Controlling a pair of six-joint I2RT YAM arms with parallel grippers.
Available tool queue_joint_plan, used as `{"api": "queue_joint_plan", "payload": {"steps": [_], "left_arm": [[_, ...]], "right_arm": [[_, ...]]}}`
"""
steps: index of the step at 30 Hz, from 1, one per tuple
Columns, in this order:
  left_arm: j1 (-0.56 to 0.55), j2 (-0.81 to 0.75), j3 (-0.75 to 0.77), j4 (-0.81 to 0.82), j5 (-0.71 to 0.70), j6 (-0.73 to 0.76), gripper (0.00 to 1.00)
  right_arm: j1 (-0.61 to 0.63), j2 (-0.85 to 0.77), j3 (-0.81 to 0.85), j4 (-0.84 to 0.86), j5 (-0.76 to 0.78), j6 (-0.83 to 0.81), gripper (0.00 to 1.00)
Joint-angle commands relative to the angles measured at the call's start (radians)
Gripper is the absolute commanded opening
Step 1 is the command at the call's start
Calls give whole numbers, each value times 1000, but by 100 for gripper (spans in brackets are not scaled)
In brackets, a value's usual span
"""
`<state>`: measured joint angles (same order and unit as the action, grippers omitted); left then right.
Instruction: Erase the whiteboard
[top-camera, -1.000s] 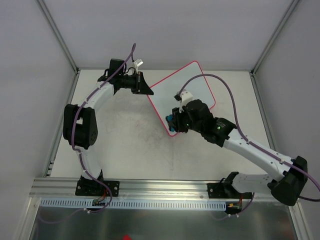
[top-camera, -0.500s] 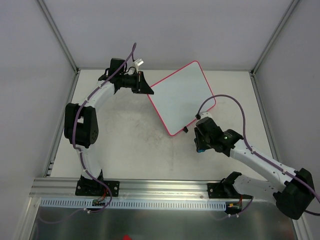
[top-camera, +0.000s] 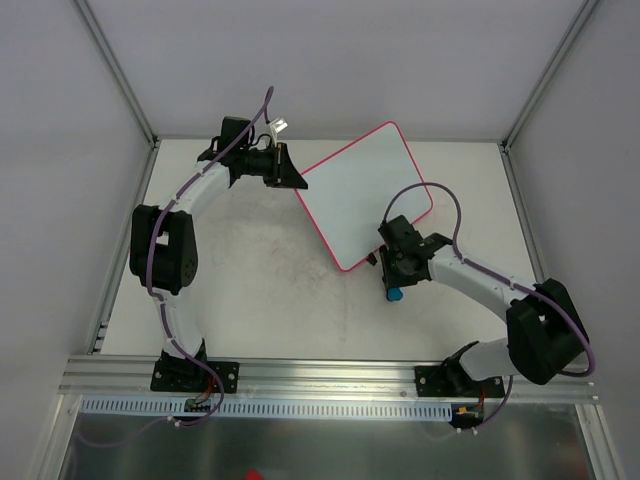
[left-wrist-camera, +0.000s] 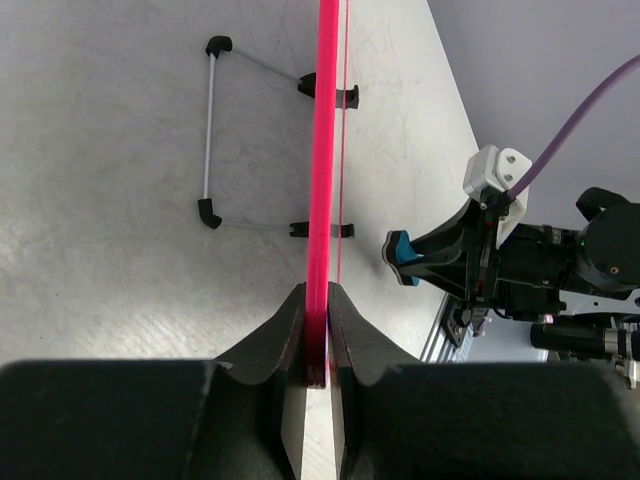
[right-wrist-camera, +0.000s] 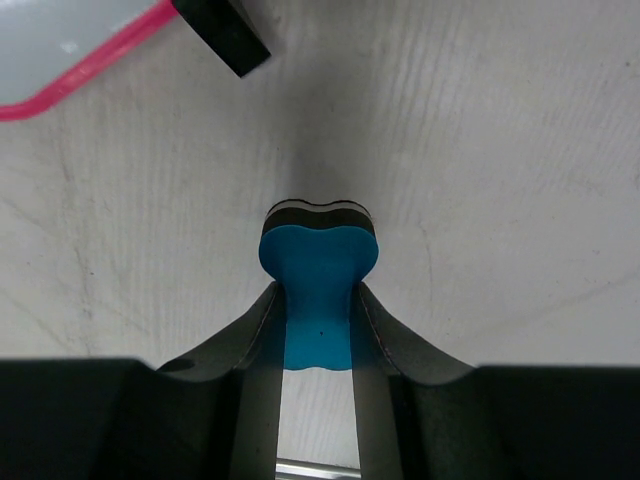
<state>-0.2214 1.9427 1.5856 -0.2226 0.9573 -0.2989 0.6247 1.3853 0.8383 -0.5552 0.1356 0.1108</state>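
I had the left gripper (left-wrist-camera: 316, 300) clamped on the whiteboard (top-camera: 365, 195) at its left corner; the right gripper (right-wrist-camera: 318, 292), lower right of it, gripped the blue eraser (right-wrist-camera: 318, 252).

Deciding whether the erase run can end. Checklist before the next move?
1. Marks on whiteboard: ok, none visible from above.
2. Hold by left gripper: ok, jaws shut on the board's pink rim.
3. Blue eraser in right gripper: ok, pinched between both fingers.
4. Eraser off the board: ok, it sits beside the near edge, over the table.
5. Eraser touching the table: cannot tell.
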Motion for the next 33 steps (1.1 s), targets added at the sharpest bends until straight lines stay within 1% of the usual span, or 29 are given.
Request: {"api": "queue_joint_plan", "payload": {"steps": [1, 3, 4, 7, 11, 13, 14, 20, 23, 24, 27, 28, 31, 33], "left_arm": [[-12, 4, 34, 22, -5, 23, 11], [-10, 1, 33, 22, -6, 26, 13], [-10, -1, 33, 22, -6, 27, 13], [-6, -5, 34, 22, -6, 35, 16], [-3, -4, 34, 22, -3, 34, 18], [2, -1, 33, 20, -2, 34, 19], [2, -1, 31, 22, 0, 34, 20], [8, 1, 31, 22, 0, 34, 24], [17, 2, 37, 22, -2, 27, 31], [19, 4, 39, 22, -2, 27, 36], [24, 7, 47, 20, 0, 26, 42], [25, 7, 48, 22, 1, 24, 45], [30, 7, 47, 22, -2, 21, 47], [34, 10, 42, 23, -5, 23, 51]], "right_arm": [[-13, 37, 83, 32, -65, -31, 13], [-17, 53, 96, 32, -73, -33, 27], [-20, 57, 103, 34, -71, -31, 42], [-20, 66, 108, 34, -67, -31, 57], [-22, 72, 110, 32, -68, -40, 62], [-23, 67, 108, 32, -62, -40, 68], [-23, 67, 108, 34, -59, -42, 68], [-26, 46, 113, 34, -47, -51, 69], [-29, 31, 113, 34, -39, -54, 69], [-33, 29, 113, 32, -40, -56, 69], [-39, 24, 110, 32, -44, -60, 69], [-39, 24, 110, 32, -47, -63, 69], [-43, 20, 110, 32, -54, -68, 69], [-49, 15, 113, 32, -57, -71, 69]]}}
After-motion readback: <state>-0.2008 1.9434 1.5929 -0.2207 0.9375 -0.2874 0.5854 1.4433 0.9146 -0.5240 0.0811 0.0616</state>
